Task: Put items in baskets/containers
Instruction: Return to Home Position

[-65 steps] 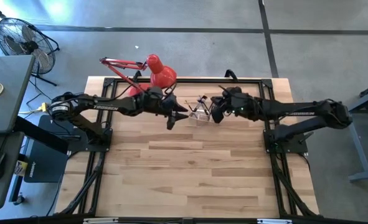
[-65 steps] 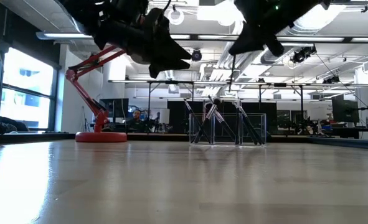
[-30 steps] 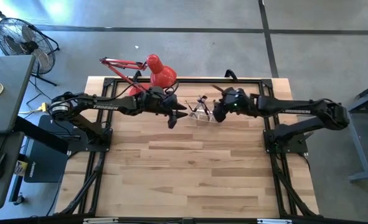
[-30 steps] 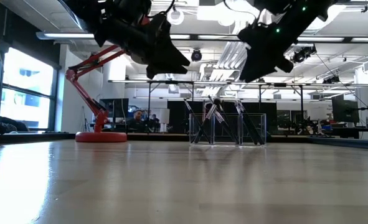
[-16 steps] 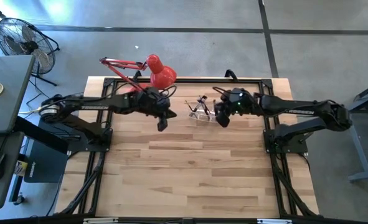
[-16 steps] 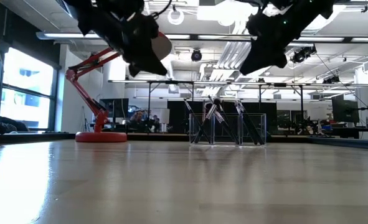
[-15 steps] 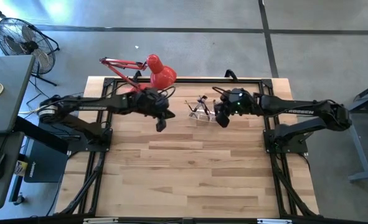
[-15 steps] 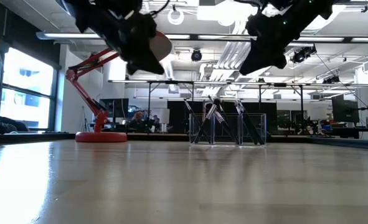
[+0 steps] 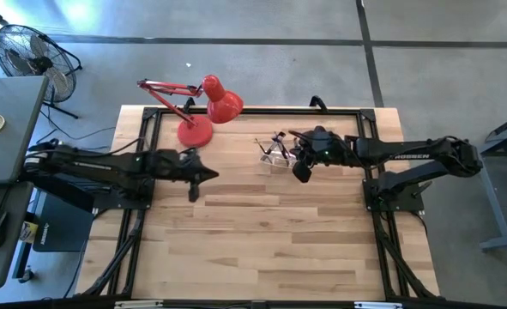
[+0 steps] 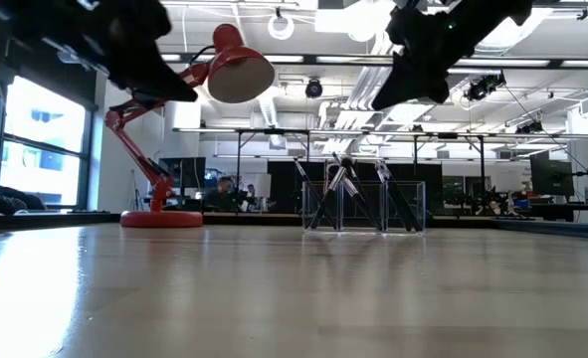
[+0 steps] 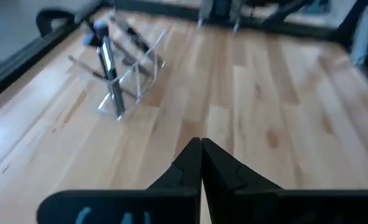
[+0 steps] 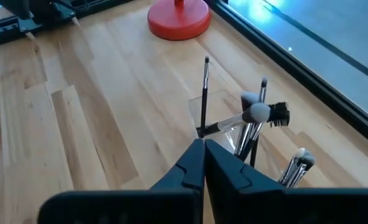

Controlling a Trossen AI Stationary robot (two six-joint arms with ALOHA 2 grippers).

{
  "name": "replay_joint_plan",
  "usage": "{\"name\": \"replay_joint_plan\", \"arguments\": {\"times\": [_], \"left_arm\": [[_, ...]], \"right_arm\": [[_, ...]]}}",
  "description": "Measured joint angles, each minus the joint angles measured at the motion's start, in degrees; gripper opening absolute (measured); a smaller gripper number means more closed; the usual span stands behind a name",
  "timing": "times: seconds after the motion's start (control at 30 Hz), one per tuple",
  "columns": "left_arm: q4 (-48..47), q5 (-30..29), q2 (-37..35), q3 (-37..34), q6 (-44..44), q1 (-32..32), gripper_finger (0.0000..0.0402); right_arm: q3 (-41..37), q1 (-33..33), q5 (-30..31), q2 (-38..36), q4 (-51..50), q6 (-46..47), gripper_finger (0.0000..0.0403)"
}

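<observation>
Because the step in hand is the return home, neither arm has work on the bench (image 9: 262, 249), whose near half shows no loose brush. The left claw (image 11: 201, 149), fingers pressed together on nothing, hangs over the boards left of middle, well apart from the goods. The right claw (image 12: 204, 147), likewise closed and carrying nothing, hovers just beside the clear holder (image 9: 274, 154), which stands near the bench's far edge.

Done well, the right arm would likely rise first and only then draw back, since handles lean out of the holder toward it and a sideways sweep could tip the lot. The left arm needs only to keep wide of the red lamp (image 9: 210, 103), which stands at the far edge, left of the holder.

By count there are two arms, one holder and one lamp. The brushes (image 12: 256, 113) all stand in the holder. At least six heads can be made out, but the crossed handles hide the exact total.
</observation>
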Motion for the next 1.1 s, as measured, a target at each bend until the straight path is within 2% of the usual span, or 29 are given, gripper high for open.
{"name": "replay_joint_plan", "arguments": {"times": [0.07, 0.27, 0.47, 0.73, 0.9, 1.0, 1.1], "left_arm": [[3.1, -0.1, -3.0, -3.2, -0.6, -0.8, 0.0001], [3.4, -0.4, -12.5, -9.7, -4.7, -1.0, 0.0000], [-2.8, 0.4, -25.0, -12.0, -6.9, -1.3, 0.0000], [-4.3, -6.1, -39.8, -16.7, -7.0, -7.9, 0.0000], [-3.2, -7.1, -49.0, -21.0, -3.8, -11.7, 0.0000], [-0.8, -10.2, -48.7, -22.7, -0.3, -12.2, 0.0000], [2.4, -10.1, -48.5, -23.9, 3.5, -11.5, 0.0000]], "right_arm": [[0.0, 0.3, 0.6, 0.0, 0.2, 0.0, 0.0008], [0.0, 0.4, 0.8, 0.0, 0.2, 2.4, 0.0002], [0.0, 0.4, 0.8, 0.0, 0.2, 4.0, 0.0001], [0.0, 0.4, 0.5, 0.0, 0.3, 4.1, 0.0002], [0.0, 0.4, 0.5, 0.0, 0.3, 3.9, 0.0003], [0.0, 0.4, 0.6, 0.0, 0.3, 3.9, 0.0001], [0.0, 0.4, 0.8, 0.0, 0.3, 3.9, 0.0002]]}}
